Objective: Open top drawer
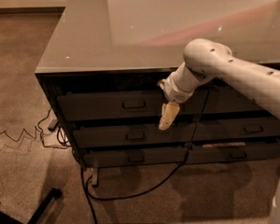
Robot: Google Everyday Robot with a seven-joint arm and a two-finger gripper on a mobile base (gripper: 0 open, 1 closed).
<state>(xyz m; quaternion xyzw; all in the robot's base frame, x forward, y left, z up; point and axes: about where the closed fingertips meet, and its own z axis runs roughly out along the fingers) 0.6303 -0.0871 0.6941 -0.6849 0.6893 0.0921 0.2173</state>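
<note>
The top drawer (95, 107) is the tall dark grey front just under the cabinet's grey top, on the left side. Its small rectangular metal pull (134, 105) sits at its centre. The front looks flush with the cabinet, and no tray shows. My gripper (167, 116) hangs from the white arm (233, 73) that comes in from the right. It points down in front of the drawer's lower right part, a short way right of the pull and a little lower. It is not on the pull. Its tip reaches the gap above the middle drawer.
Two shallower dark drawers (135, 136) (136, 157) lie below, with more drawers in the right column (252, 129). The glossy grey top (144, 27) overhangs. A black cable (144, 188) runs across the carpet in front, cords (46, 134) lie at the left, and a black stand leg (42, 204) is at bottom left.
</note>
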